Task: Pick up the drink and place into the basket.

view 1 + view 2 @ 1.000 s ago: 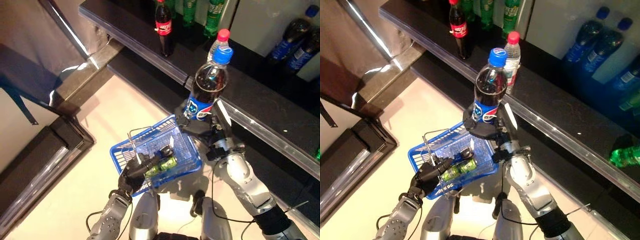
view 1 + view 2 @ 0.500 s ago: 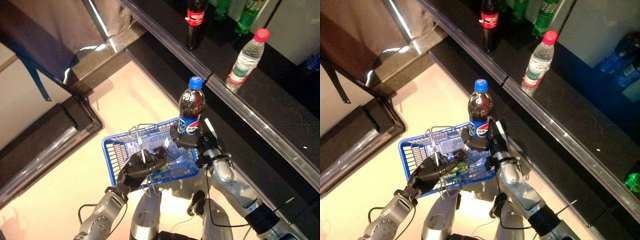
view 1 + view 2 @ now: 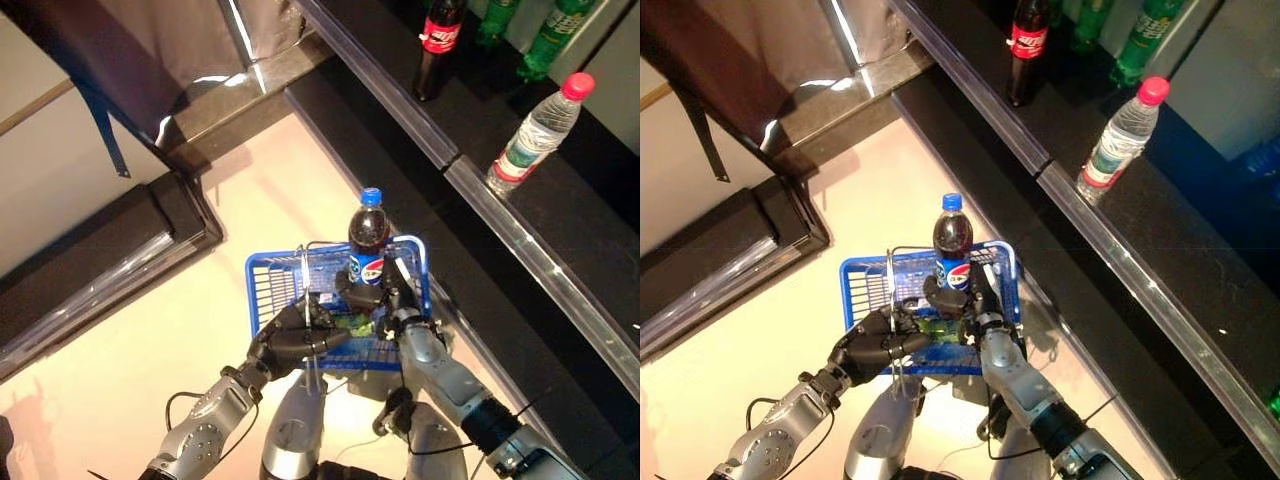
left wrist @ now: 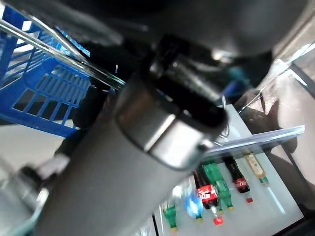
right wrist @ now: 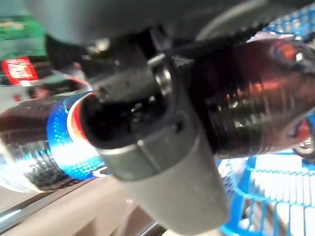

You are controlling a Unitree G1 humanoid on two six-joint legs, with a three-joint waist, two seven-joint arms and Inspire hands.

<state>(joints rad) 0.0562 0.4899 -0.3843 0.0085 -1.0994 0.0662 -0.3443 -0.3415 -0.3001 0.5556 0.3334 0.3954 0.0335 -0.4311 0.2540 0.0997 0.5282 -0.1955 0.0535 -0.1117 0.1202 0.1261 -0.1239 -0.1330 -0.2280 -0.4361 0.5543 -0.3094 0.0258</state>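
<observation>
A dark cola bottle (image 3: 367, 240) with a blue cap and blue label stands upright over the far right part of the blue wire basket (image 3: 268, 278). My right hand (image 3: 378, 296) is shut round its lower body. I cannot tell whether its base rests on the basket floor. In the right wrist view the bottle (image 5: 256, 103) lies across my right hand (image 5: 162, 147) with blue basket mesh behind it. My left hand (image 3: 288, 342) is curled round the basket's wire handle (image 4: 74, 61) at the near side. A green item (image 3: 352, 322) lies inside the basket.
A black shelf with a metal rail (image 3: 480, 200) runs along the right, close to the basket. It carries a red-label cola bottle (image 3: 437, 45), a red-capped water bottle (image 3: 535, 130) and green bottles (image 3: 555, 25). A dark low platform (image 3: 100, 270) lies to the left on the pale floor.
My right hand has brought the cola bottle down from high near the camera to the basket's far right part. The camera has shifted. My left hand keeps hold of the handle.
</observation>
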